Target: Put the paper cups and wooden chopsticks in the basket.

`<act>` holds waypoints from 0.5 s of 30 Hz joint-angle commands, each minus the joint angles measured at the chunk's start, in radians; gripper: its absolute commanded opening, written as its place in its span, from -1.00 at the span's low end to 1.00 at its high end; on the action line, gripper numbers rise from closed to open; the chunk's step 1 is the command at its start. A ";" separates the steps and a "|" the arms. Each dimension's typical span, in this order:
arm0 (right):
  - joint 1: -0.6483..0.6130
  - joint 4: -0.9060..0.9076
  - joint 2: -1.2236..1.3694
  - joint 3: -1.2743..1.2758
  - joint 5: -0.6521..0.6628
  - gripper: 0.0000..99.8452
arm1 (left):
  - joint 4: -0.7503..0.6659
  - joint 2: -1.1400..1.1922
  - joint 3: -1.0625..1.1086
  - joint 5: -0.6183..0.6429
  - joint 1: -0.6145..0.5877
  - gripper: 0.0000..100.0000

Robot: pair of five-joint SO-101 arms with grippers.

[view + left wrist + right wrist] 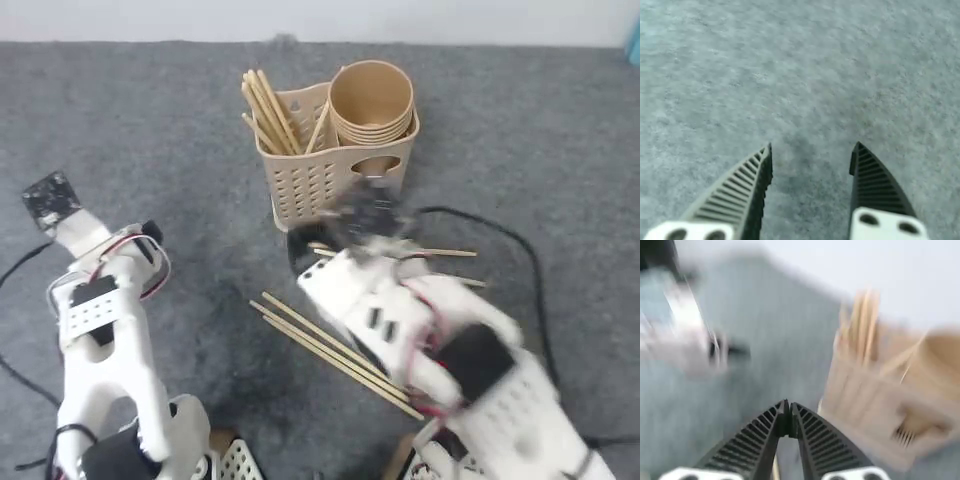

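Over at the far middle of the grey-felted table (150,120): beige slotted basket (310,185), standing upright. Loaded on its right-hand side with a nested stack of paper cups (371,100), topmost rim well above the basket wall. Crammed on the left-hand side with a bundle of wooden chopsticks (268,112), leaning and poking up past the rim, plus one slanting across toward the cups.

Down in front now, well short of the basket: loose chopsticks (330,348) flat on the table, several side by side along one long diagonal, near ends tucked under the right arm (450,350). Two stray chopsticks (452,252) just beyond that arm, lying crosswise, close to a looping black cable (510,240).

Right arm near the basket's front wall, smeared with blur. Seen from its wrist: right jaws pressed together, tip against tip, aimed just beside the basket, with the bundle and a cup rim off to one side, all of it blurred.

And across on the other flank, left arm (100,330), well apart from basket and every chopstick. Seen from its wrist: left jaws spread wide apart, gripping nothing, hanging over bare table.
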 commanded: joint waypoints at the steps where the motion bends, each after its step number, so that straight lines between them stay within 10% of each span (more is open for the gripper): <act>1: 0.013 -0.099 0.053 0.183 -0.052 -0.86 | -0.020 -0.002 -0.048 0.052 -0.014 -0.52; 5: 0.012 -0.315 0.177 0.327 -0.107 -0.62 | -0.018 -0.002 -0.048 0.064 -0.021 -0.52; 15: -0.114 -0.690 0.611 0.334 -0.104 -0.83 | -0.023 0.002 -0.054 0.118 -0.052 -0.52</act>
